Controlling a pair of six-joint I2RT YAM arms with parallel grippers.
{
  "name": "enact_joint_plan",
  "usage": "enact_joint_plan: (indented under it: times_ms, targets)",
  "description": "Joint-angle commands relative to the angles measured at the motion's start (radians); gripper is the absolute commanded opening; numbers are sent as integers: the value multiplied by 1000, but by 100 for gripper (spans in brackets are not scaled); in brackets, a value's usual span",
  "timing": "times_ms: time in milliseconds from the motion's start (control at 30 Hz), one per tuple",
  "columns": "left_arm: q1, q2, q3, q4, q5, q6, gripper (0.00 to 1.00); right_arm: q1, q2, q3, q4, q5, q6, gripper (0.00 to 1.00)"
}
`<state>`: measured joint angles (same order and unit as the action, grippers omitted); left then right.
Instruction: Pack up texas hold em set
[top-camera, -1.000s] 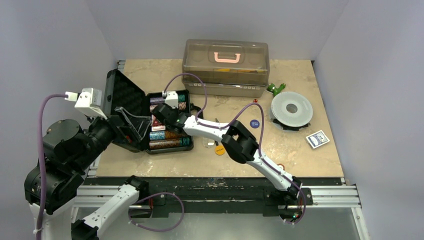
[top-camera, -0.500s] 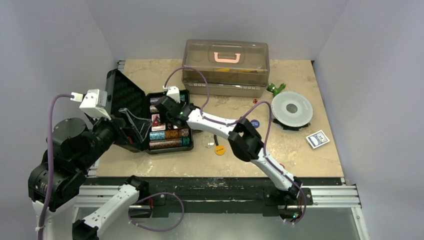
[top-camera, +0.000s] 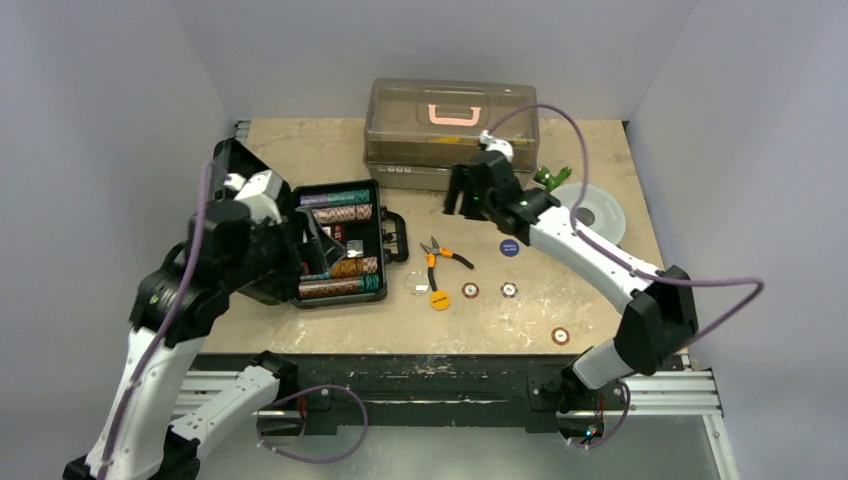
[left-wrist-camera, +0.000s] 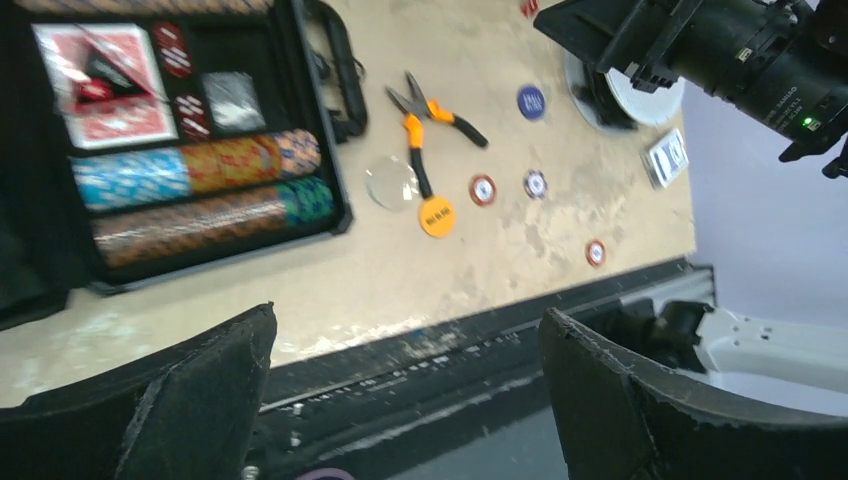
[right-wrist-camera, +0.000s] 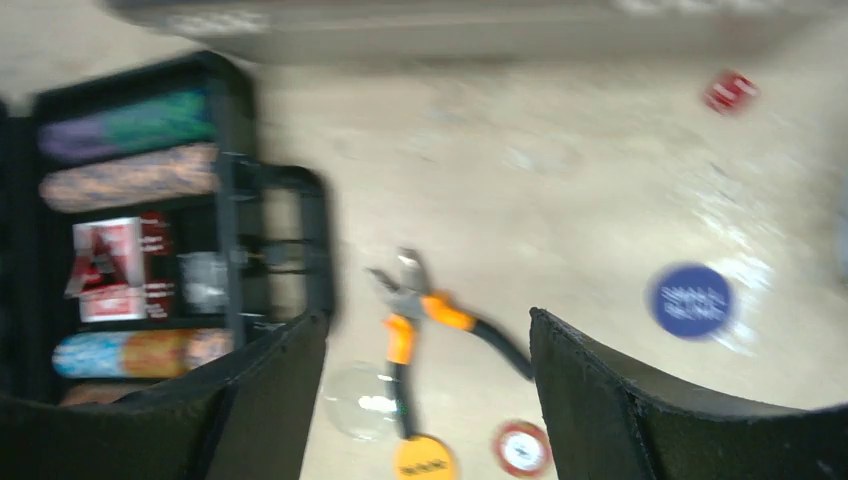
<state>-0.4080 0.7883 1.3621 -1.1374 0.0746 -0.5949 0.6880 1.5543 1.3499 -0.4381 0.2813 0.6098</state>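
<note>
In the top view, we see the black briefcase lying open on the left part of the surface, its lid standing up at the left and its chip rows filling the near side. The left end effector hangs over the open case. The right end effector hovers in front of the translucent brown box, well apart from the case. The pliers lie just right of the case handle, with an orange disc near them and a blue chip further right. Three loose chips lie scattered toward the near edge. In the left wrist view, we find the left end effector spread wide with nothing between its fingers. Below it, red cards sit in the case compartment just behind the chip rows, and a card deck lies on the surface beside a grey spool. The right wrist view is blurred, yet we can tell the right end effector is also spread wide and empty, above the pliers. A red die lies on the surface at the upper right, apart from the blue chip.
</note>
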Motion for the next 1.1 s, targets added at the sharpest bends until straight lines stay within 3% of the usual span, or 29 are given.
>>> enact_joint_plan:
  times_ms: [0,67,200,400,467,600,667,833,933,1067]
  targets:
    - [1,124,-105,208,260,-139,99,-136,-116,-210,-3,-127,-29,72]
    - [-29,135,-167,352,243,-141,98,-188,-145,-256,-10,-143,-57,73]
    - [-124,111,-279,661,70,-20,99,-310,-127,-291,-11,-204,-85,72]
    - [-233,180,-353,890,-122,236,97,-410,23,-229,27,-205,-94,59]
    - [-259,193,-382,946,-186,303,89,-434,67,-222,62,-206,-61,55]
    - [-260,228,-359,923,-221,331,75,-453,163,-170,113,-246,-31,50]
    - [-260,253,-344,892,-206,336,73,-453,206,-147,141,-218,-28,50]
    - [-260,269,-324,836,-199,329,86,-453,297,-93,195,-121,-66,50]
    - [-259,277,-301,806,-206,338,93,-454,311,-134,311,-59,-57,49]
    - [-258,283,-254,750,-193,337,96,-453,348,-144,376,-23,-16,48]
